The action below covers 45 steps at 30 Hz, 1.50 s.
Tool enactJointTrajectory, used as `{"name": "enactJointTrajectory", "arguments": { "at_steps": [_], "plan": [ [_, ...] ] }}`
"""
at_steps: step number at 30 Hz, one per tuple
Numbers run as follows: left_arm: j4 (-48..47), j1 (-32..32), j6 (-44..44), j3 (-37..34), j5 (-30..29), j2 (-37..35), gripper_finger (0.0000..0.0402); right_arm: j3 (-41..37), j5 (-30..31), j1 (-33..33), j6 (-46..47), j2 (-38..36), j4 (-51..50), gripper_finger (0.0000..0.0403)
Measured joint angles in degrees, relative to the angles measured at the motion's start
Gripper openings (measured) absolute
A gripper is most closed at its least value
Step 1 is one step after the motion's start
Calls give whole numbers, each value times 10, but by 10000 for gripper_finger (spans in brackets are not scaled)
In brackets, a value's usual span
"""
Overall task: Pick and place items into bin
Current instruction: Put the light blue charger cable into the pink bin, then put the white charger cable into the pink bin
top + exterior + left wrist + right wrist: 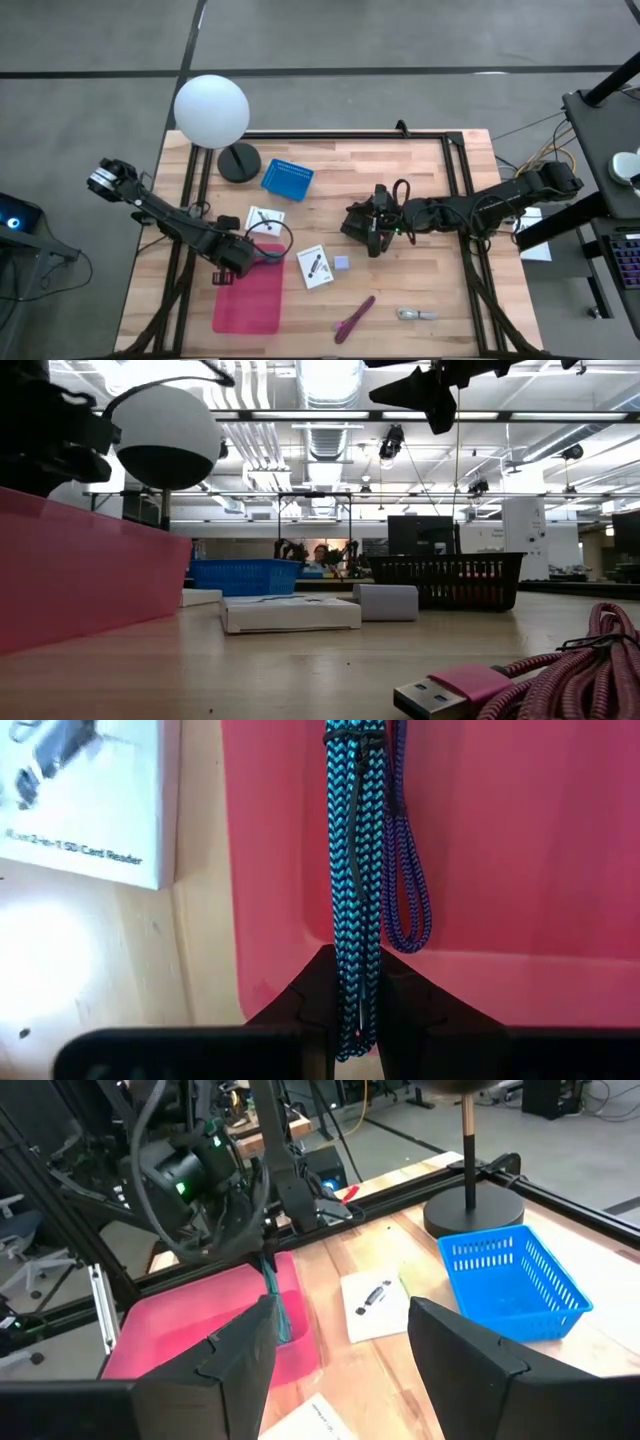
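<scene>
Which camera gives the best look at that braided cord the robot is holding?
The left wrist view: the teal braided cord fills it, pinched in the left gripper over the pink bin. The right wrist view shows it small; the high view barely; the low view doesn't.

From my feed: light wood plank table top (400, 300) in a black metal frame (455, 150), sitting on a grey concrete floor (100, 60) with dark seams. White globe lamp (212, 110) on a round black base (238, 162) stands at the far-left corner of the table. Low view shows an open industrial ceiling with white ducting (330, 385) and strip lights (330, 415), plus a white cabinet (525, 525) far right. A person (322, 557) sits well behind the table.
</scene>
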Motion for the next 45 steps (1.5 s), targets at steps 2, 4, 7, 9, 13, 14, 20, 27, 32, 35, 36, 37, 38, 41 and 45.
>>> {"name": "enactJointTrajectory", "arguments": {
  "at_steps": [2,4,7,9,13,14,20,27,32,35,36,37,38,41,45],
  "plan": [
    [2,0,-3,-10,0,5,27,0,0,0,0,0,1,209],
    [7,0,-3,-18,0,9,31,0,0,0,0,0,0,209],
    [26,0,-1,-24,0,16,31,0,0,0,0,0,1,209],
    [42,0,1,-25,0,19,28,0,0,0,1,0,0,209],
    [62,0,0,-25,0,29,34,0,0,0,13,0,1,209],
    [62,0,0,-25,0,33,39,0,0,0,19,0,0,209],
    [62,0,-3,-25,3,50,86,0,0,0,30,0,1,209],
    [61,0,-3,-24,3,39,134,0,0,0,31,0,1,209],
    [60,0,-5,-14,7,22,161,0,0,0,31,0,1,209],
    [62,0,-5,-2,7,11,166,0,0,0,31,0,1,209],
    [64,0,-6,2,6,7,166,0,0,0,31,0,1,209],
    [73,0,-9,5,1,1,167,0,0,0,31,0,1,209],
    [88,0,-17,6,-6,-5,167,0,3,0,31,0,1,209],
    [160,1,-19,6,-34,-30,167,0,4,0,31,0,1,209],
    [249,1,-17,4,-85,-64,167,0,4,0,31,0,1,209]
  ]
}}
